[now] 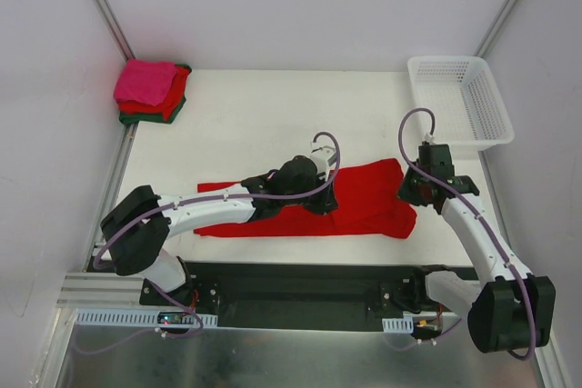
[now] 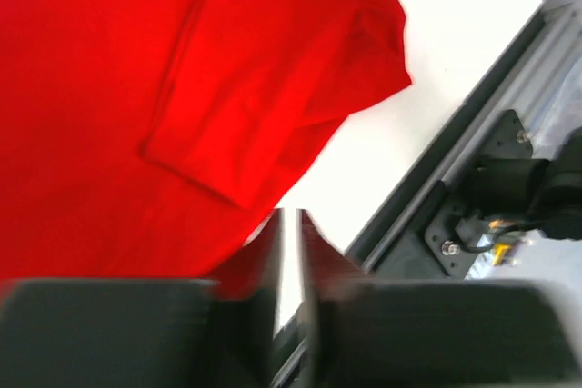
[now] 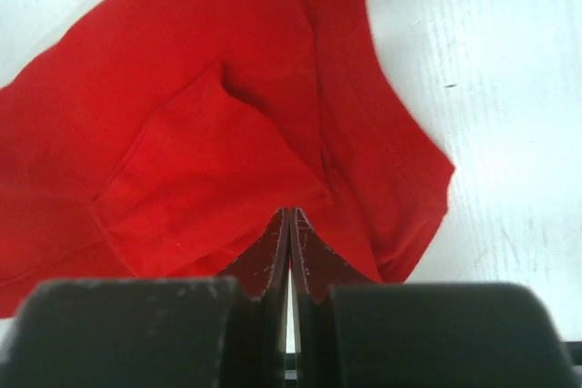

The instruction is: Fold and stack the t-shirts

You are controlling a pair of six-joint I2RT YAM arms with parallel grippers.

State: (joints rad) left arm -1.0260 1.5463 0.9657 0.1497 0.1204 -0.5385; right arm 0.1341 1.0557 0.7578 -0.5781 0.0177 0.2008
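1. Red tee [image 1: 364,197] flat, near-left of basket [image 1: 496,111]; we see both grippers at it.
2. R gripper [image 3: 289,220] closed, tips at tee's end nearest basket; grip unclear.
3. L gripper [image 2: 289,224] near-closed, thin slit; can't tell if holding.
4. Folded stack [image 1: 150,88] far left of basket; L arm [image 1: 218,206] overlies tee.
5. Tee's long axis: L–R.

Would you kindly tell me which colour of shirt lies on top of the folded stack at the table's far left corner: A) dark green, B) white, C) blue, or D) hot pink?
D, as the top external view shows a hot pink shirt lying over a red shirt and a dark green shirt.
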